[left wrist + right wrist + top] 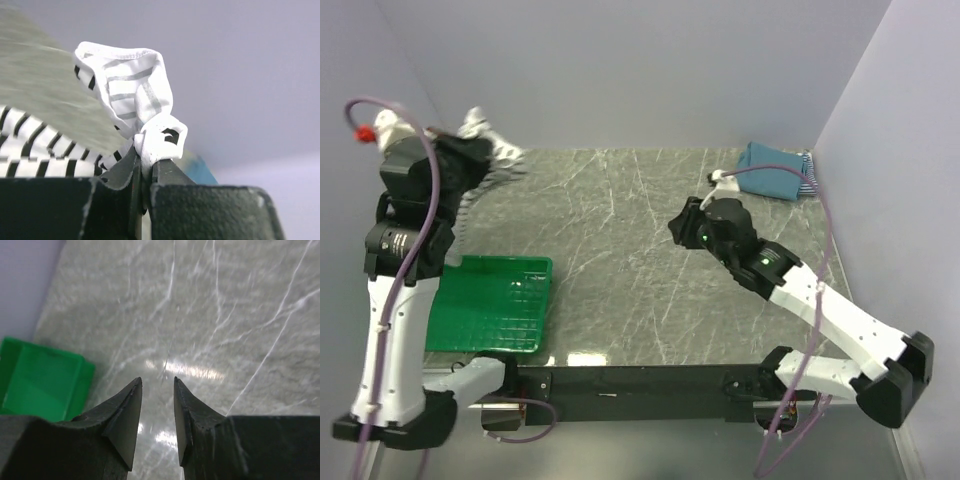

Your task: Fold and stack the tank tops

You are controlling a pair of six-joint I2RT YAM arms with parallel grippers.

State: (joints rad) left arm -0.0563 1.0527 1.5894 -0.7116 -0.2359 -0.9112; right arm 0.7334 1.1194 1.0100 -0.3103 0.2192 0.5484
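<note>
Left gripper [147, 167] is clamped on a bunched edge of the black-and-white striped tank top [125, 95], held up over the far-left side of the table [620, 230] beyond the green basket [490, 300], so this shirt looks yet to be folded. Right gripper [157, 390] hovers mid-table, jaws slightly apart, gripping nothing. In the far-right corner the teal tank top [770, 170] lies folded, apparently atop the fine-striped tank top [808, 175]: two seemingly done, one left.

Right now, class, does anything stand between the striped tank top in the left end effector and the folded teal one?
Nothing lies on the table between the striped tank top and the teal tank top; only the empty right end effector hangs above that stretch.
</note>
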